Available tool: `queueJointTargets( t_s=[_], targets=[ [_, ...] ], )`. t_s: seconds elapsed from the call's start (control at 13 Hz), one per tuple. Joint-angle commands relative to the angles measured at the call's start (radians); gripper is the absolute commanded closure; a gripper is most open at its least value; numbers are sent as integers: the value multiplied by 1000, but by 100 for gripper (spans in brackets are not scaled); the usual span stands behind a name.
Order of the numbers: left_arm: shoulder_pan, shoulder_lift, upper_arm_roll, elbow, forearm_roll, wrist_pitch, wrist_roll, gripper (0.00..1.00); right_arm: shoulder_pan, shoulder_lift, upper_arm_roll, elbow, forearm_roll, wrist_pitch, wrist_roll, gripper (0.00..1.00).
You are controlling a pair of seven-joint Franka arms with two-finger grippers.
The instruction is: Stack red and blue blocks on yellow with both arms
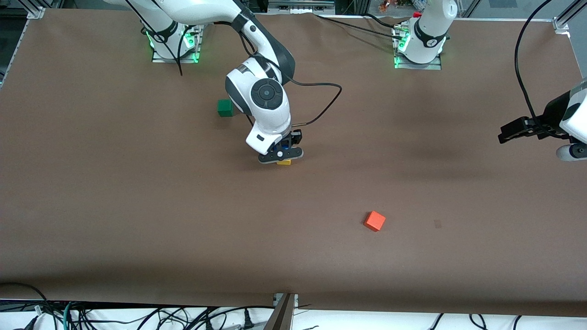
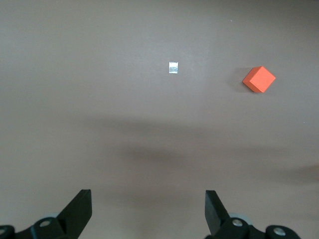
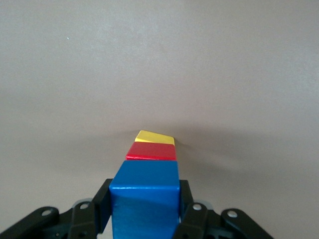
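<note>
My right gripper [image 1: 280,155] is shut on the blue block [image 3: 144,196], with a finger pressed against each side. It holds the block over the red block [image 3: 151,151], which lies on the yellow block [image 3: 154,137]. In the front view only a sliver of the yellow block [image 1: 284,162] and a bit of blue [image 1: 285,144] show under the hand; the red block is hidden there. I cannot tell whether blue rests on red. My left gripper [image 1: 518,129] is open and empty, up in the air at the left arm's end of the table.
An orange cube [image 1: 374,221] lies nearer the front camera, also seen in the left wrist view [image 2: 258,79]. A green cube [image 1: 224,107] sits by the right arm's wrist. A small pale tag [image 2: 173,67] lies on the brown table.
</note>
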Motion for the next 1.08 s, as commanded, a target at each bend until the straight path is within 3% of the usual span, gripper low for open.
queueJointTargets(
  t_s=[0.0,0.69,1.0],
  targets=[
    [5,5,-2,3,11,8,27,0,7,0,-1,-4,-17,3,25,70],
    [-2,14,-2,22,11,10,27,0,15,0,-3,-4,-18,8,26,67],
    [3,14,-2,23,8,10,27,0,13,0,-3,-4,-29,8,58,40]
  ],
)
